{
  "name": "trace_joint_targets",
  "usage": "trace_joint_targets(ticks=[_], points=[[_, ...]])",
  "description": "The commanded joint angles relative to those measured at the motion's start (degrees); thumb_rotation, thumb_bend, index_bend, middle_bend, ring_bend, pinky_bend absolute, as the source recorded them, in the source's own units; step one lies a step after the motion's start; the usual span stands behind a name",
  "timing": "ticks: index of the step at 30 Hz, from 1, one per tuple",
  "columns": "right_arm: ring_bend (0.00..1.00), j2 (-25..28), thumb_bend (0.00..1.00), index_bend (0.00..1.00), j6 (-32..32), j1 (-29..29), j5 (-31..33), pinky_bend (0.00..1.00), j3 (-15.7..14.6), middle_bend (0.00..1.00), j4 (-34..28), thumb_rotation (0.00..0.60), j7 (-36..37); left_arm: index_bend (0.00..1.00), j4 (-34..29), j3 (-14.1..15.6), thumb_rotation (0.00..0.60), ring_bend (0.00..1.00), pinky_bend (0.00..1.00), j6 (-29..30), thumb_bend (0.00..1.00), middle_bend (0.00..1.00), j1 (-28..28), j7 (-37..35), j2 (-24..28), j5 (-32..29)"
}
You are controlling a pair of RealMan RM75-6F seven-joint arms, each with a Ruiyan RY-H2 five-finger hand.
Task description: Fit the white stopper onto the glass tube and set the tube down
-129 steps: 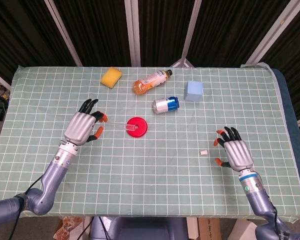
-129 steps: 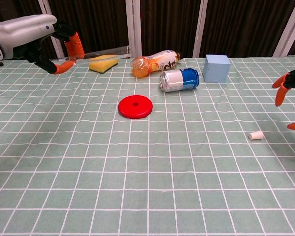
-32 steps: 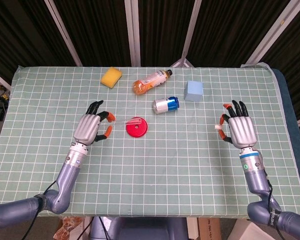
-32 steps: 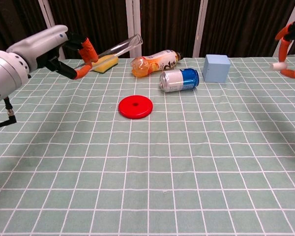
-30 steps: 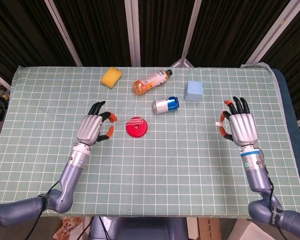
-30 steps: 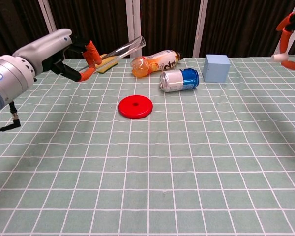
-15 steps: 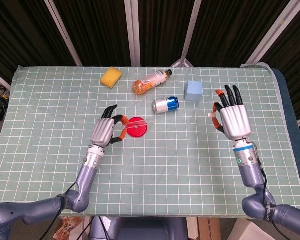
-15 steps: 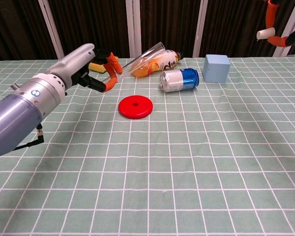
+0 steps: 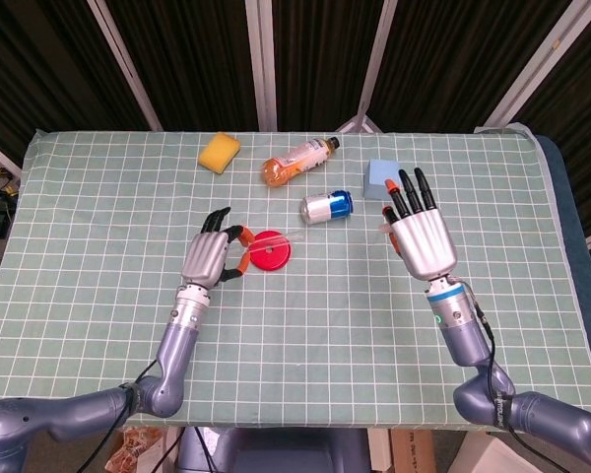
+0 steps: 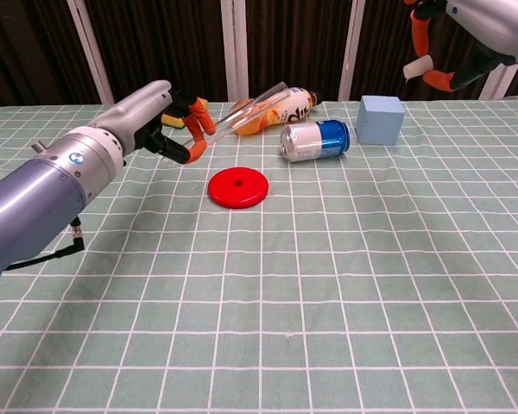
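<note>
1. Glass tube (image 10: 246,110): clear, thin, tilted up to the right, held above the worktop (image 10: 345,285) over the red disc (image 10: 238,187).
2. Left hand (image 10: 168,125) fingers (image 10: 195,112) pinch the tube's lower end.
3. White stopper (image 10: 413,68): small, pinched in right hand (image 9: 421,239) fingers (image 10: 417,39), raised near the blue cube (image 10: 380,119).
4. Counts: one tube, one stopper, one disc, one cube, one can (image 10: 315,141), one bottle (image 10: 272,109), one yellow sponge (image 9: 219,152).

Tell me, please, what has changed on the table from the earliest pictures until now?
The left hand already held the glass tube and carried it toward the middle, above the red disc. The right hand picked up the white stopper, raised it and moved inward toward the tube. The sponge, bottle, can and blue block stayed put.
</note>
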Motion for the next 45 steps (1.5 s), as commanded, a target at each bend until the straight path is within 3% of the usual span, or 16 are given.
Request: trace_joint_targets(ticks=[1, 45], points=[[0.0, -0.71, 0.4, 0.59, 0.09, 0.66, -0.73, 0.0, -0.27, 0.2, 0.36, 0.6, -1.14, 0.47, -0.27, -0.11, 0.6, 0.06, 0.0, -0.42, 0.65, 0.49, -0.12, 1.05, -0.11, -1.0], [0.0, -9.03, 0.4, 0.59, -2.05, 5.86, 3.07, 0.0, 0.97, 0.2, 2.09, 0.6, -7.59, 0.46, 3.81, -2.49, 0.6, 0.06, 0.0, -2.17, 0.65, 0.49, -3.74, 2.59, -5.19, -4.12]])
